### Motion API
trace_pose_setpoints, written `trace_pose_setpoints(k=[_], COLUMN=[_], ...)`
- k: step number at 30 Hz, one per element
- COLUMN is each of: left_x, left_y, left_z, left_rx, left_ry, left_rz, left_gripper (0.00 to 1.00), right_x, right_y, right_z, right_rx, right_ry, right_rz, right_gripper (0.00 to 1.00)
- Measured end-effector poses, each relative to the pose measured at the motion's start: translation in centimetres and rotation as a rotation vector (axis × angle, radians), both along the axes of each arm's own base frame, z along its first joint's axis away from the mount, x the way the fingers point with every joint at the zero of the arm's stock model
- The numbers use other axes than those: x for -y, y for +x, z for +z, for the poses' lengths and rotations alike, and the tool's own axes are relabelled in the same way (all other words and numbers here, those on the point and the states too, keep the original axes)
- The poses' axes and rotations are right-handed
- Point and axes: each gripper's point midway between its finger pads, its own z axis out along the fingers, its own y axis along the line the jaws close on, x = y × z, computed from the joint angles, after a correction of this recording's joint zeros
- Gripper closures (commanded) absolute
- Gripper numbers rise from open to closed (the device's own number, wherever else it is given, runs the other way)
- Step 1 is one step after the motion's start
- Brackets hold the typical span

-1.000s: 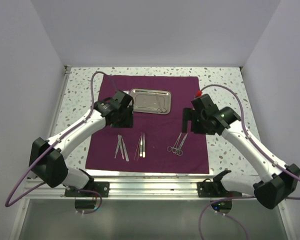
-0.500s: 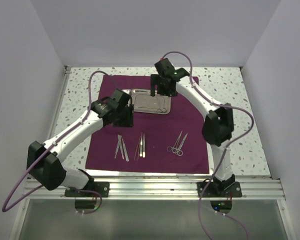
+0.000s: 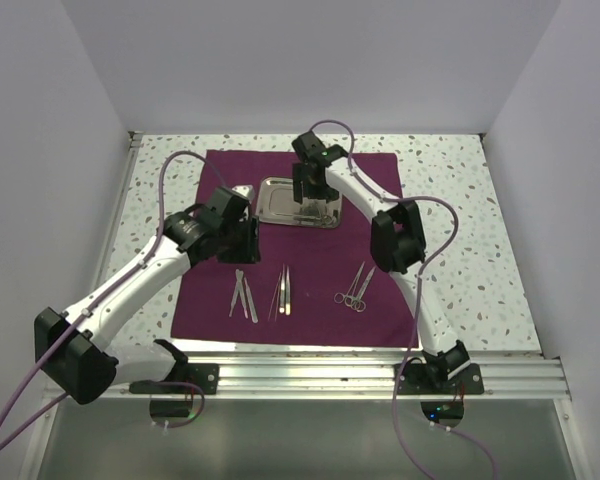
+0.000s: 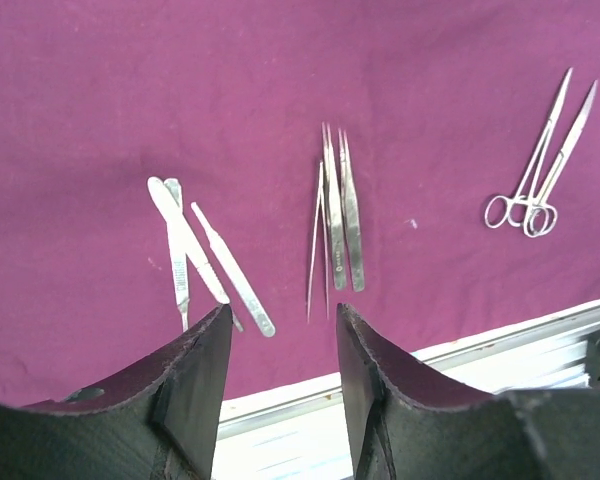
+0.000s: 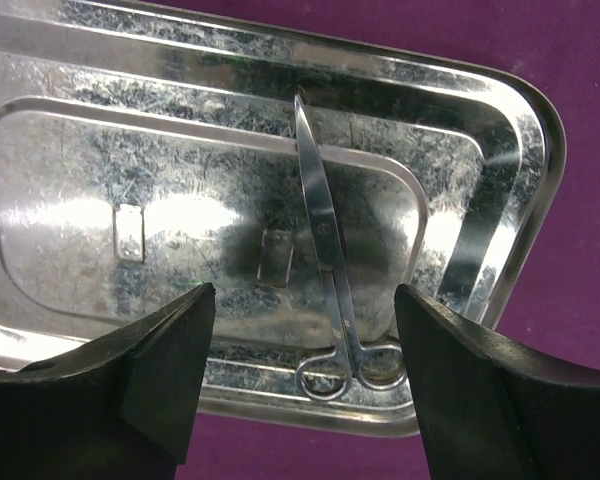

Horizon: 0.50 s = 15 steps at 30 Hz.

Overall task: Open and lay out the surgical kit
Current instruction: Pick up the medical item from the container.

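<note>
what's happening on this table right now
The maroon cloth is spread flat, with scalpels, tweezers and forceps laid out in three groups. The right end effector hangs open over the steel tray, straddling the one pair of scissors lying in it. The left end effector, open and empty, hovers near the scalpels.

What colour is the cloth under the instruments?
Dark maroon-purple cloth wrap, clearest in the left wrist view.

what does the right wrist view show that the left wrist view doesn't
Only the right wrist view: the steel tray with one pair of scissors lying in it, framed by the open right hand. Only the left wrist view: flat handles, tweezers and ring-handled instruments laid in separate groups, the table rail, and the open left hand. Both: the maroon cloth.
</note>
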Motion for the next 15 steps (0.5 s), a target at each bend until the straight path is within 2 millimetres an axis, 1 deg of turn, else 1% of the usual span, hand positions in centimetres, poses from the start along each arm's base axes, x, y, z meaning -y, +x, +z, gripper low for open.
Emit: trace_pose_setpoints(k=[6,9,13,15], left_x=[-0.8,-1.0,-1.0,-1.1], left_y=[-0.3,-0.2,0.5,0.8], left_z=[-0.5,-0.9,-1.7,-2.0], left_rx=[-0.023,-0.042,-0.066,-0.074], left_ry=[0.036,0.051,0.079,0.090], left_rz=[0.011,0.017,0.013,0.010], left_gripper=[0.51,0.52,0.52,0.52], right_x=[-0.5,-0.5,0.1,0.8], right_y=[1.9,3.1,4.2,4.8], right_z=[-1.3,-1.2,-1.4,-1.5], right_rx=[0.037,0.076,0.098,0.104], right_ry=[-0.005,-0.005,-0.001,0.002], right_rz=[-0.023,-0.049,-0.096,-0.120], right_gripper=[0.35,0.38,0.44,0.46])
